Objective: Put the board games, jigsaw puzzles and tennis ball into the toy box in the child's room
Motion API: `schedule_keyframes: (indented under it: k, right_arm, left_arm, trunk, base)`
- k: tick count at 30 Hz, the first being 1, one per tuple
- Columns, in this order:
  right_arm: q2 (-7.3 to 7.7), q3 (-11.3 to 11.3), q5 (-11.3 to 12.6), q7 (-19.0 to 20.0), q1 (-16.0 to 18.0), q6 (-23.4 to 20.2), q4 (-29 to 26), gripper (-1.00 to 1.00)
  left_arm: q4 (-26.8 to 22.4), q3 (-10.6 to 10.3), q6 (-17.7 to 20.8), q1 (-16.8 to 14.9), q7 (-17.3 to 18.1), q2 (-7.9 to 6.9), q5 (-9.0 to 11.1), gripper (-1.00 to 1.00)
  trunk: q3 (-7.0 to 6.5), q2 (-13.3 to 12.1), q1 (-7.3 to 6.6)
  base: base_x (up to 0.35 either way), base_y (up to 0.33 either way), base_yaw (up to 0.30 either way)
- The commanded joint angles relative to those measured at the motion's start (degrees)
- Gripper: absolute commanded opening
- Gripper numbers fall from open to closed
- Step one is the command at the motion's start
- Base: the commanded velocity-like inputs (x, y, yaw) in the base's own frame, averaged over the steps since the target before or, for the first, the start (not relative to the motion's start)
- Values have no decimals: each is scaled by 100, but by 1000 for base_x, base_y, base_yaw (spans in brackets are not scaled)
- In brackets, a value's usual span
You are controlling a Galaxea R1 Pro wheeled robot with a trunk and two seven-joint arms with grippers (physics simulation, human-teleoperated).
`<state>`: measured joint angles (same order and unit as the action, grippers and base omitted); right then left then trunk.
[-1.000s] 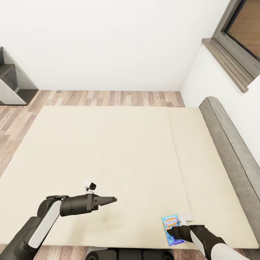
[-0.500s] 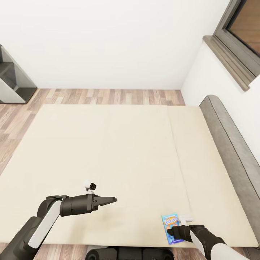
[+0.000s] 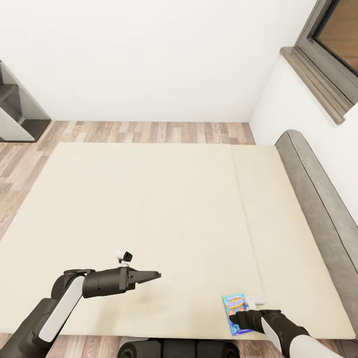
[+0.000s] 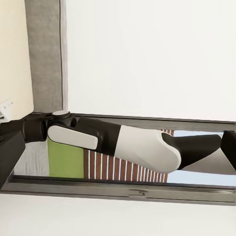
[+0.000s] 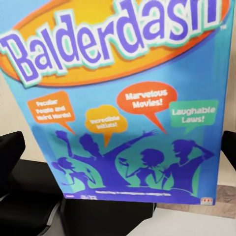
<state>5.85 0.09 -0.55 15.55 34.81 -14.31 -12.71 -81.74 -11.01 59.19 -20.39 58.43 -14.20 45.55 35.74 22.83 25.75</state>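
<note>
Right claw open over blue board game at bed edge, for lifting; left claw open, idle.

Bare bedroom corner, wood floor and a window.

A plain white wall runs across the far side, meeting a second white wall at the right. High on that right wall sits a window with a dark grey-brown frame and a matching sill jutting below it. Wood-plank floor in mixed brown and grey tones shows as a strip along the far wall and widens at the left. At the far left edge stands a dark grey shelf unit, partly cut off by the frame.
</note>
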Motion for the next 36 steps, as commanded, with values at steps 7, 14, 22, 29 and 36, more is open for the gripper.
schedule_keyframes:
  k: [7,14,22,29,36]
  right_arm:
    - [-28,0,-6,26,0,-28,-12,100]
    - [-33,5,-7,27,0,-20,-12,100]
    - [-39,6,-13,27,0,-11,-12,100]
    - [-47,7,-15,27,0,-10,-12,100]
    - [-48,7,-15,27,0,-10,-12,100]
  left_arm:
    - [0,-6,22,-2,11,-4,8,100]
    - [0,-6,25,-5,11,-4,10,100]
    - [0,-6,22,-4,11,-4,13,100]
    - [0,-6,23,-3,11,-4,15,100]
    - [0,-6,22,-1,11,-4,15,100]
  trunk:
    - [7,9,3]
    - [7,9,3]
    - [7,9,3]
    - [7,9,3]
    - [7,9,3]
  base:
    - [0,0,0]
    - [0,0,0]
    - [0,25,0]
    - [0,5,0]
    - [0,18,0]
